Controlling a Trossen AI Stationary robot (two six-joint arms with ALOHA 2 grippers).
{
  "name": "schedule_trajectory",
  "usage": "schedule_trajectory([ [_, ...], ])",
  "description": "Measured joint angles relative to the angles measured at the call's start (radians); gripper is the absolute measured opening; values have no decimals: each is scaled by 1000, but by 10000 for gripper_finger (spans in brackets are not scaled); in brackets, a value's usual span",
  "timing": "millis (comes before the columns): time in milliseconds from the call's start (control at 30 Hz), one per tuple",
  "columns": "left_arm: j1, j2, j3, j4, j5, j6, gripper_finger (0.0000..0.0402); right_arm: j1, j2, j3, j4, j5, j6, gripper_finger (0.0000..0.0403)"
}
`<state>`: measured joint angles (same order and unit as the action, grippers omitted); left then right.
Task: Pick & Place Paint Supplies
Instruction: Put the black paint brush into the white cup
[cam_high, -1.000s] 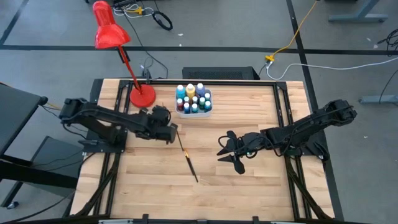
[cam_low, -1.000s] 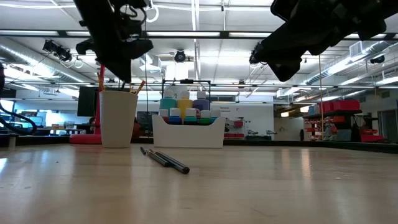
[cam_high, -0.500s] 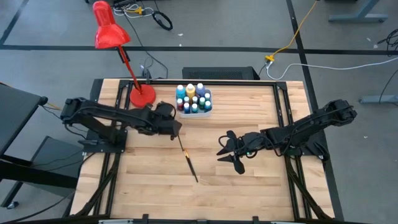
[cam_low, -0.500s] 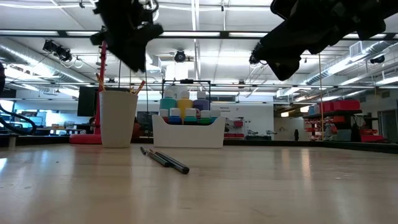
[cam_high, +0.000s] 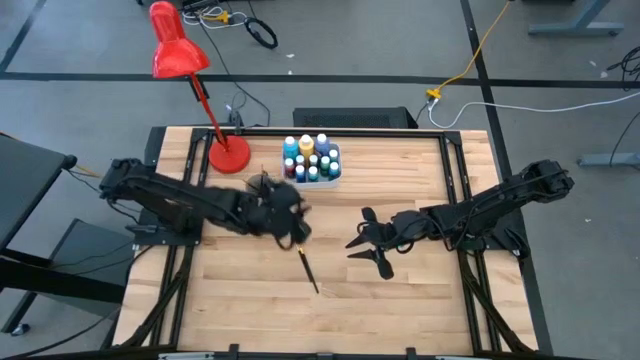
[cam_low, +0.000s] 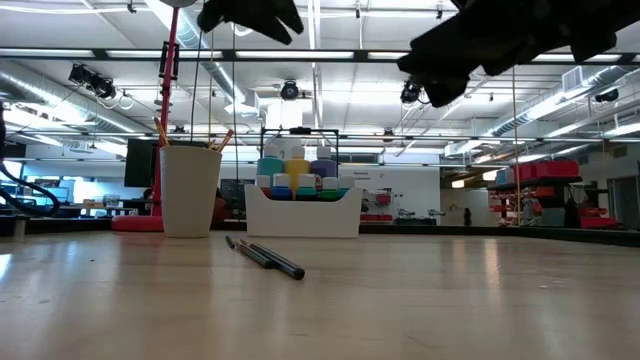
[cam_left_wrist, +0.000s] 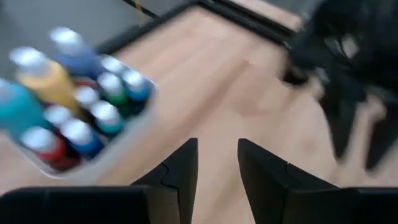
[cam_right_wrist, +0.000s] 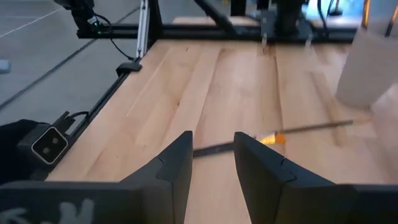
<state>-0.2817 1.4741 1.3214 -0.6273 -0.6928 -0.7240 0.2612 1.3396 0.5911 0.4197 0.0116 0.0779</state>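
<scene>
High view: left gripper (cam_high: 296, 232) hangs spread, empty, over the thin dark wooden-handled paintbrush (cam_high: 303, 262) mid-bench; right gripper (cam_high: 362, 246) waits spread.

Low view: brush (cam_low: 266, 258) lies flat.

Left wrist view: jaws parted.

Judgement: descend centred across the handle.

No text, label or number can be read anywhere.

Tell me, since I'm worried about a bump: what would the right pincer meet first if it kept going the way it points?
Probably the paintbrush lying on the table just ahead of the open right pincer; the white cup stands off to one side, though depth is unclear.
</scene>
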Motion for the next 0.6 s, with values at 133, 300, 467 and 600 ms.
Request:
schedule_trajectory([
  [133, -83, 45, 2, 77, 1, -52, 119, -15, 0, 0, 65, 0, -48, 121],
  [300, -173, 137, 0, 82, 14, -181, 118, -41, -1, 0, 113, -1, -88, 121],
  [467, -239, 235, -4, 85, 55, -353, 118, -59, -1, 0, 113, -5, -189, 121],
  [600, -269, 303, -4, 96, 110, -483, 118, -67, -1, 0, 110, -56, -244, 121],
])
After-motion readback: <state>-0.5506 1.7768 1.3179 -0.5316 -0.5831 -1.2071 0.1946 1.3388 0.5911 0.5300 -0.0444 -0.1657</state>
